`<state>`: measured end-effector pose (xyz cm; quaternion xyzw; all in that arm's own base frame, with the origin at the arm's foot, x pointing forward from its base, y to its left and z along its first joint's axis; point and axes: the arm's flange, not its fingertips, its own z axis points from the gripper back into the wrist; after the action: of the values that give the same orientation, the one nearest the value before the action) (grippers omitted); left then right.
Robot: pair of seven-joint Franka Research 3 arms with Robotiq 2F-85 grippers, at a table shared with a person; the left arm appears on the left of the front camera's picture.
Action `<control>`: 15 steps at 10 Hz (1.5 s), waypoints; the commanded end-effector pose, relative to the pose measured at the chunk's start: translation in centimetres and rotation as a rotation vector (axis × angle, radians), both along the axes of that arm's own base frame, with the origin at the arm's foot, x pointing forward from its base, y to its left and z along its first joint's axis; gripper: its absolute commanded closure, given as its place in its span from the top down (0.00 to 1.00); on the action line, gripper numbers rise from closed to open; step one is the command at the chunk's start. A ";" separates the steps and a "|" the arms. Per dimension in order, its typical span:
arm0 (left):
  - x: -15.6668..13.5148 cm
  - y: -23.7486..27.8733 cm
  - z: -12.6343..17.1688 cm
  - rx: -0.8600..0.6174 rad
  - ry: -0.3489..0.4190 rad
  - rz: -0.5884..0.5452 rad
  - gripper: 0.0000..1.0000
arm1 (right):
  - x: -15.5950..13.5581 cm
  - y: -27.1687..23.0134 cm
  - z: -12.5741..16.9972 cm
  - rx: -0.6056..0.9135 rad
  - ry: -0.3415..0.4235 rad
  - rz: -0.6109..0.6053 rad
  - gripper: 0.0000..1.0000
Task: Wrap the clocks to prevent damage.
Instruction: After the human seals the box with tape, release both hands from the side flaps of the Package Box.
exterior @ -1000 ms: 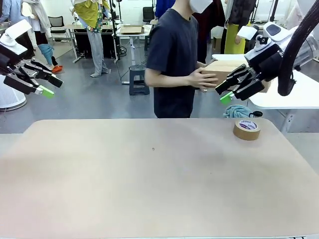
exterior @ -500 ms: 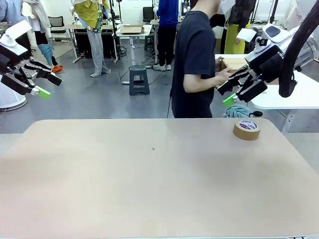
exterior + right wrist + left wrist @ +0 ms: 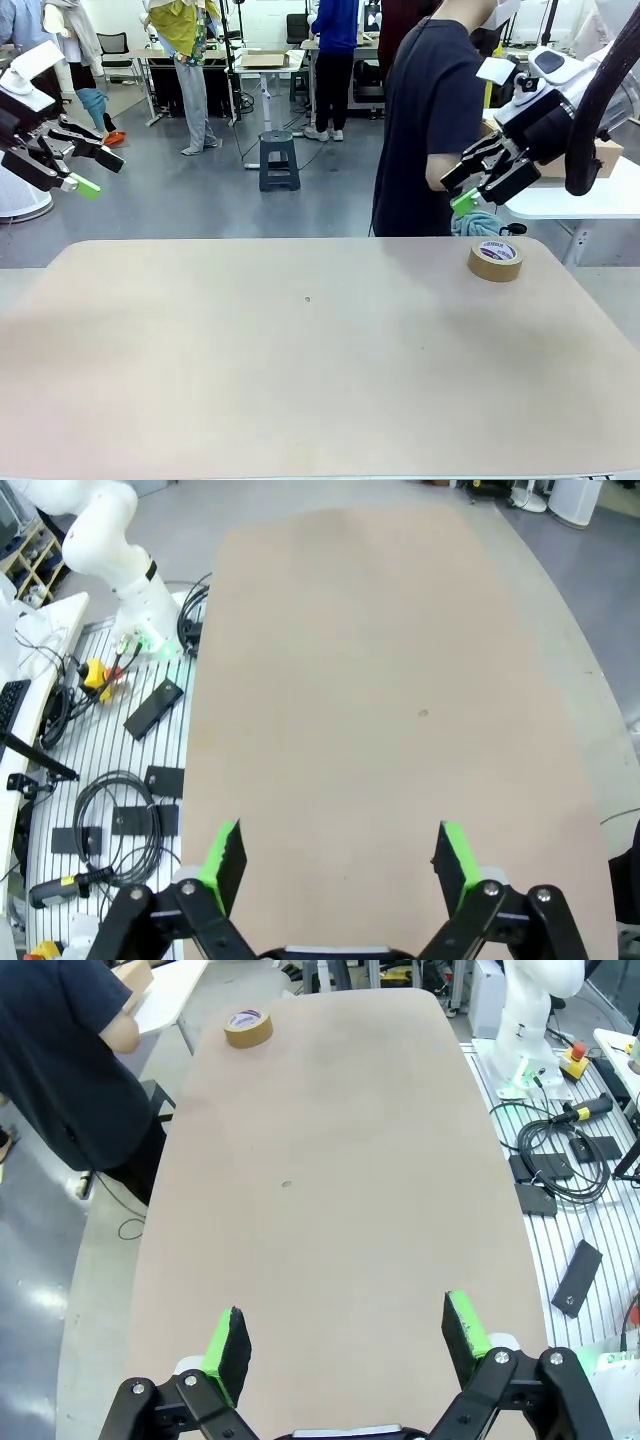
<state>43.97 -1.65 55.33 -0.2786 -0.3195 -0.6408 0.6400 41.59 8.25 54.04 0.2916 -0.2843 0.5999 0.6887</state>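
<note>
Tape roll (image 3: 495, 260) just below right pincer (image 3: 470, 189)

Right gripper (image 3: 337, 865) at bottom centre, jaws wide apart, nothing btwn them. Beige table (image 3: 380, 660) ahead. Cables (image 3: 110, 815) lower left, white arm base (image 3: 120, 560) upper left.

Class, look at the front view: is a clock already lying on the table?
No, the table bears a roll of brown tape near its far right corner.

White arms (image 3: 30, 62), blk end effectors, green pads (image 3: 228, 1342).
</note>
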 end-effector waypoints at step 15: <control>-4.2 8.2 -2.6 -0.256 0.068 0.292 1.00 | -3.5 -9.4 -3.5 0.392 0.084 -0.365 1.00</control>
<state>39.92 6.38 52.62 -0.3314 -0.4098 -0.4838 0.6987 38.07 -1.32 50.58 0.3853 -0.4137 0.3857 0.7291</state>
